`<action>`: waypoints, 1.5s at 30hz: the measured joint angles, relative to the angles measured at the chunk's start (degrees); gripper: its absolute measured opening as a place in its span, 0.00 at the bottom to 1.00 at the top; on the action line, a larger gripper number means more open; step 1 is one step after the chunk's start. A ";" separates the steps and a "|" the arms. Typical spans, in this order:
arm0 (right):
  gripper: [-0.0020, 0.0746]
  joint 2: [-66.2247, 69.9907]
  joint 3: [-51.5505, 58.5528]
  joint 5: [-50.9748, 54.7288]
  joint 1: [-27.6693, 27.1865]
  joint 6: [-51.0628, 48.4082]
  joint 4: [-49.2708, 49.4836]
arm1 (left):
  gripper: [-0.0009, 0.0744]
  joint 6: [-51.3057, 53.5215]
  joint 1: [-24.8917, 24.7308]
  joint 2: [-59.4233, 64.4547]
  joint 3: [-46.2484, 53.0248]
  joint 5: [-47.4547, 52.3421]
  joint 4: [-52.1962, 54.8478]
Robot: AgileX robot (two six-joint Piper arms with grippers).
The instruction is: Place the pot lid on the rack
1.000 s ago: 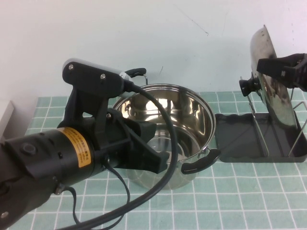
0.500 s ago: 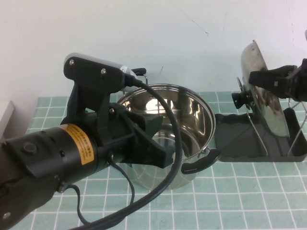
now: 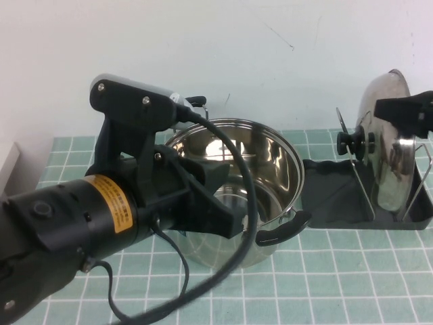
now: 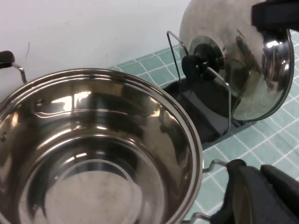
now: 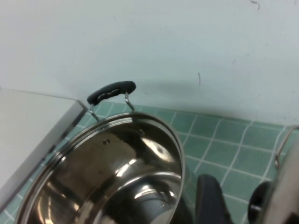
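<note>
right gripper (image 3: 406, 112): sitting at the far right edge of the high view, above the rack; one dark finger is lying across the lid's upper rim. It has already let go.
pot lid (image 3: 391, 145): standing on edge, nearly upright, inside the rack's wire loops; black knob (image 3: 354, 143) is facing the pot. Lower rim is looking seated in the tray, not confirmed.
rack (image 3: 336, 196): dark tray sitting just right of the pot, wire loop (image 4: 196, 60) running across the knob side of the lid.
key relation: lid is sitting directly under the right gripper, disc plane vertical and running front-to-back along the wire slot. Likely next move is a straight lift, no sideways pull, or the lid may be tipping out.
left gripper (image 3: 226, 217): held high above the steel pot (image 3: 233, 186), fingers closed, holding nothing. Well apart from the lid; right arm is far nearer.
progress: judging placement nearly done, lid released.
</note>
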 joint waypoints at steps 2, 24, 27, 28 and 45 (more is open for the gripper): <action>0.53 -0.81 -0.24 2.05 -1.78 0.12 -0.73 | 0.01 1.92 0.00 0.00 0.00 0.15 2.49; 0.03 -21.59 -21.66 18.18 14.02 41.63 -75.82 | 0.01 0.95 3.25 -5.20 -16.66 57.53 13.68; 0.03 -25.37 -20.40 17.94 15.85 47.01 -83.90 | 0.01 1.89 3.25 -9.17 -16.66 57.22 8.77; 0.03 -27.15 -19.23 16.94 15.96 48.43 -85.77 | 0.01 1.89 3.25 -10.43 -16.66 56.76 7.70; 0.03 -72.80 27.01 -10.24 16.15 60.67 -91.77 | 0.01 -0.64 3.25 -44.89 21.83 19.29 4.65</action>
